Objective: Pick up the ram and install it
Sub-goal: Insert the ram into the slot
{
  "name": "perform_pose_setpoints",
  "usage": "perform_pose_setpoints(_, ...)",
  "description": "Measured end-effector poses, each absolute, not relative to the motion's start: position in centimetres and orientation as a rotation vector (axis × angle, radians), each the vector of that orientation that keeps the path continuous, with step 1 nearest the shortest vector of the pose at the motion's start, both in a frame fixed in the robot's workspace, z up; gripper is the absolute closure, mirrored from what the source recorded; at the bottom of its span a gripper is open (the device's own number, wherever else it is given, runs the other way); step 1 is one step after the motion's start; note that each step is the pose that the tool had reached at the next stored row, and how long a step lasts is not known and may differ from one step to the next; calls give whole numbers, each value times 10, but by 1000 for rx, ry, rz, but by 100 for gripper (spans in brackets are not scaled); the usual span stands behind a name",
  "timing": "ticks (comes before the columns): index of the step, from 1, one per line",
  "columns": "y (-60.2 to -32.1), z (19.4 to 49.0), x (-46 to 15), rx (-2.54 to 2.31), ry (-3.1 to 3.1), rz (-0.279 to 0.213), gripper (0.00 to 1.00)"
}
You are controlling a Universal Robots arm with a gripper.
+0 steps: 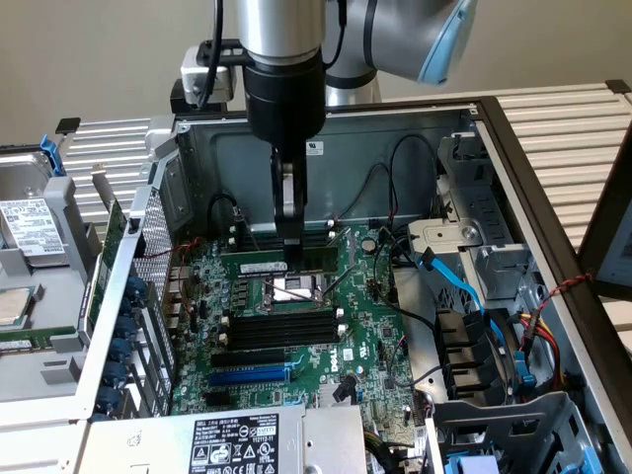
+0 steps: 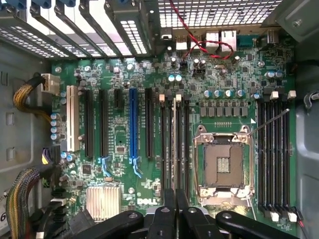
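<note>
showing the gripper [image 1: 289, 249] at frame centre, fingers pinched nearly shut on the ram [image 1: 259, 268], which lies directly beneath them, just above the socket [image 1: 296, 289], long axis running left-right across the frame.

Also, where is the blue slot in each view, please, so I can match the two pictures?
Exterior view: the blue slot lies low on the board, toward the exterior view's left, just in front of a group of black memory slots.
Wrist view: the blue slot stands among long black slots.
Shared landmark: the CPU socket; in both views, memory slots lie between it and the blue slot.
</note>
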State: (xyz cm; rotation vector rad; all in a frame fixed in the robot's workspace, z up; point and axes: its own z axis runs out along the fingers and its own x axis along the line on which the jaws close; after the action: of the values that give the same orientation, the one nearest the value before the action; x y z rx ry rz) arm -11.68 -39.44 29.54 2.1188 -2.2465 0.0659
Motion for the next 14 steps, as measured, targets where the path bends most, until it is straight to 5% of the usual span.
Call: perform_pose_setpoints(14,-401,279,-115,2121,-2241,61,87)
